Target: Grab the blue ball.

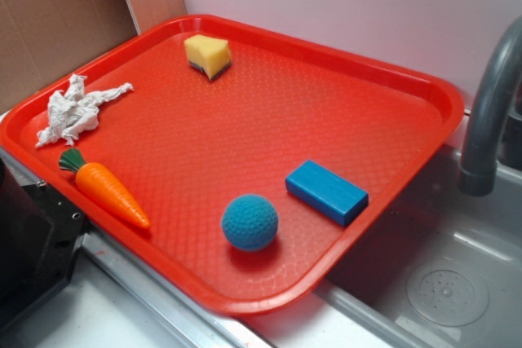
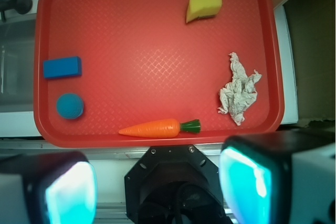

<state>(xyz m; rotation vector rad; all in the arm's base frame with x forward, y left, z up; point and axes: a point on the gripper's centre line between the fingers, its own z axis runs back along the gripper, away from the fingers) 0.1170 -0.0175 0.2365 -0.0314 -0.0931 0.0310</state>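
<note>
The blue ball [image 1: 249,222] is a small knitted teal sphere resting near the front edge of the red tray [image 1: 245,128]. In the wrist view the blue ball [image 2: 70,105] lies at the tray's lower left, far from my gripper [image 2: 157,190]. My gripper hangs high above the robot base, off the tray's near edge. Its two cyan pads [image 2: 71,192] stand wide apart with nothing between them. The gripper does not show in the exterior view.
A flat blue block [image 1: 326,191] lies just beside the ball. A carrot [image 1: 104,188], a crumpled white paper [image 1: 75,110] and a yellow sponge [image 1: 207,55] also sit on the tray. A grey faucet [image 1: 489,112] rises over the sink at the right.
</note>
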